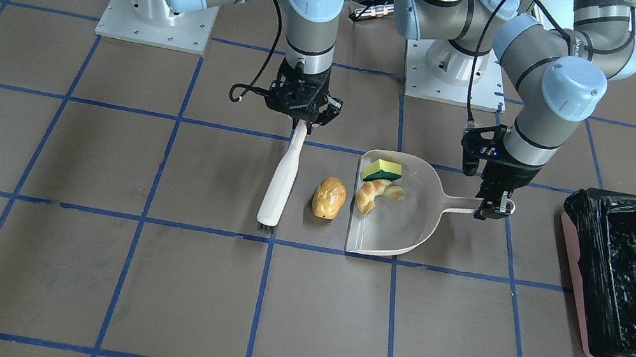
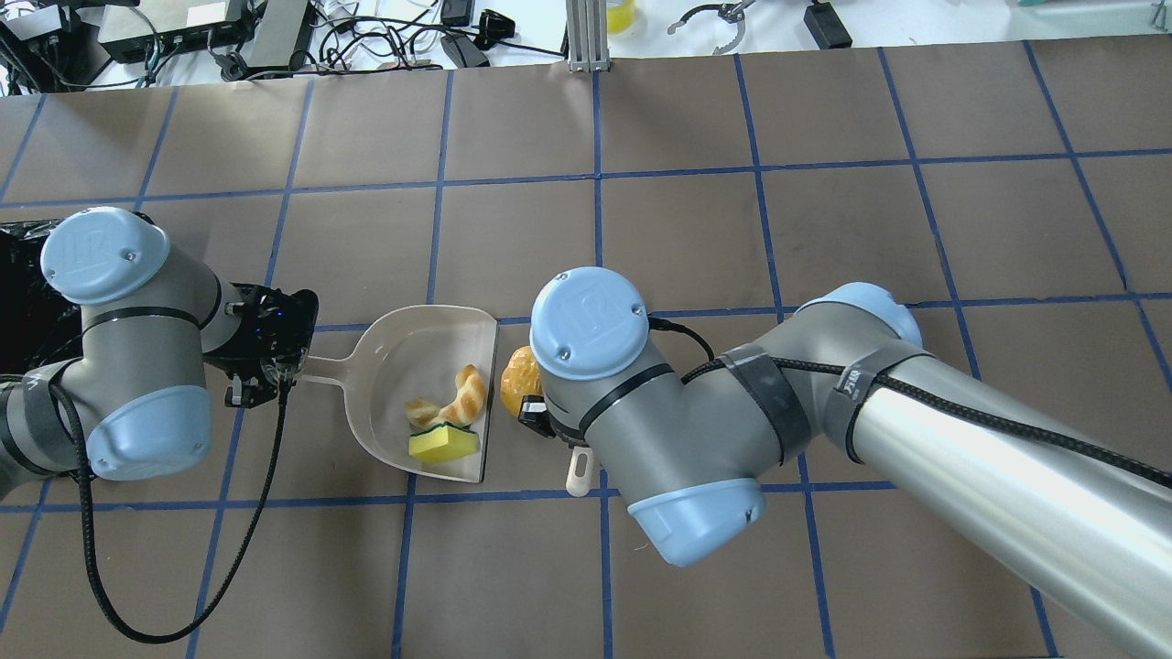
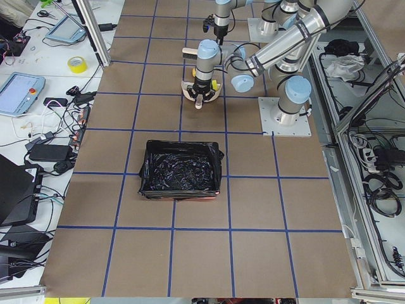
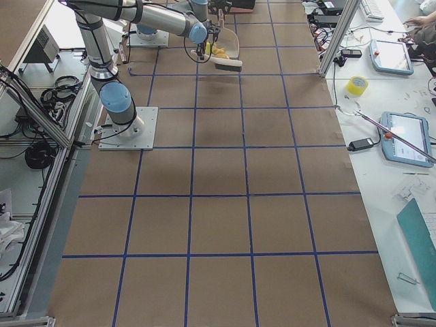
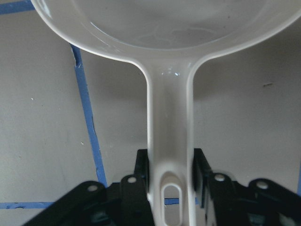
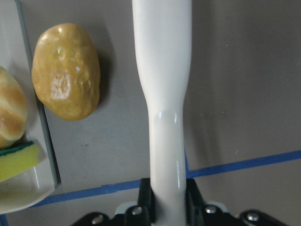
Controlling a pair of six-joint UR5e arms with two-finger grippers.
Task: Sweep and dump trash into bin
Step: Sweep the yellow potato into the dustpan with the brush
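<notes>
Found right gripper [image 1: 301,119] clenched on the handle of the white brush [image 1: 281,176], bristles toward the operator-side edge. Found left gripper [image 1: 493,206] clamped on the handle of the dustpan [image 1: 407,226]. Logged croissant [image 1: 372,193] and sponge [image 1: 383,169] inside the pan. Logged potato [image 1: 329,198] on bare worktop, just beside the pan's open lip, seemingly not touching. Placed it between brush and lip, on the brush's left-end side, all three long axes near parallel. Judged right arm nearer and a sideways push needed. Located bin [image 1: 587,249] nearer the left-end edge, beyond the pan handle. Read no writing: joint-cap emblem [image 2: 586,316] and strap print too small.
</notes>
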